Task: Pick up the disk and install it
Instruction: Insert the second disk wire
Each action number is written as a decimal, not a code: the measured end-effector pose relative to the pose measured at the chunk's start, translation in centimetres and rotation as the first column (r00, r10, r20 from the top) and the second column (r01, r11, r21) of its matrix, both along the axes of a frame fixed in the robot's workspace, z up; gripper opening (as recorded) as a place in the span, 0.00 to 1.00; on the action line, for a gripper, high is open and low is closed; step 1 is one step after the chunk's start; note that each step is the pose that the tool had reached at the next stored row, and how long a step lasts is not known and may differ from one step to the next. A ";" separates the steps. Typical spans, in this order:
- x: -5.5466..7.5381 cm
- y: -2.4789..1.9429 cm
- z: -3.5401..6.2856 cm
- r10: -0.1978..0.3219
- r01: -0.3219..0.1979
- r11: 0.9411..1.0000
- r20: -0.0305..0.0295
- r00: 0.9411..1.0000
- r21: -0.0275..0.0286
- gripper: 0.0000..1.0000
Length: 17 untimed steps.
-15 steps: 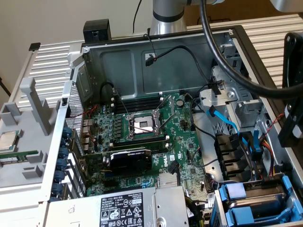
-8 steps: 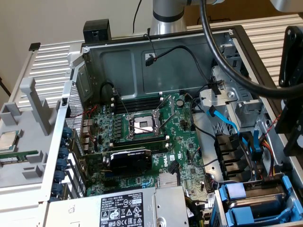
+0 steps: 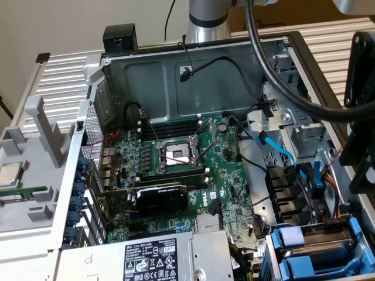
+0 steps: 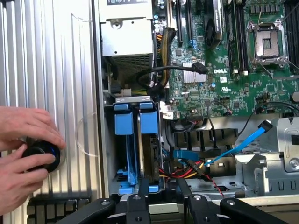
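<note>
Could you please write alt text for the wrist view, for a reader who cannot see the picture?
Seen from above, an open computer case shows a green motherboard and a drive bay with blue plastic carriers. Beside the case, two hands hold a small round black object on a ribbed metal surface. The gripper's black fingers reach in at the picture's edge, holding nothing.

We see the open grey metal computer case (image 3: 193, 70) lying on the ribbed metal surface (image 3: 58, 82). Inside it, the green motherboard (image 3: 176, 170) lies flat, with the grey labelled power-supply box (image 3: 158, 257) in front and the blue plastic drive carriers (image 3: 310, 252) at the exterior view's right. Two hands (image 4: 23, 154) on a black round knob (image 4: 44, 156) rest on the surface beside the case.
</note>
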<state>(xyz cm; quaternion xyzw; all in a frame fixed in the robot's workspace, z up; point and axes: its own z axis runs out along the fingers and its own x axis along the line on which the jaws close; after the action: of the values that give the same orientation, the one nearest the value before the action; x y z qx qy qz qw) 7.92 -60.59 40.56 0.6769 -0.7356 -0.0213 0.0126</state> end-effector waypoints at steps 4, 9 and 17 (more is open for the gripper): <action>-1.0 0.05 -0.19 -0.004 0.004 1.000 0.000 1.000 -0.001 0.36; -1.7 0.77 -1.05 -0.004 0.004 1.000 0.000 1.000 -0.003 0.36; -1.8 2.10 -2.07 -0.005 0.005 1.000 -0.002 1.000 -0.016 0.36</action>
<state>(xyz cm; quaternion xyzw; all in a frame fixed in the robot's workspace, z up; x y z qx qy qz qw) 6.15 -58.49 38.48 0.6750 -0.7374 -0.0162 0.0189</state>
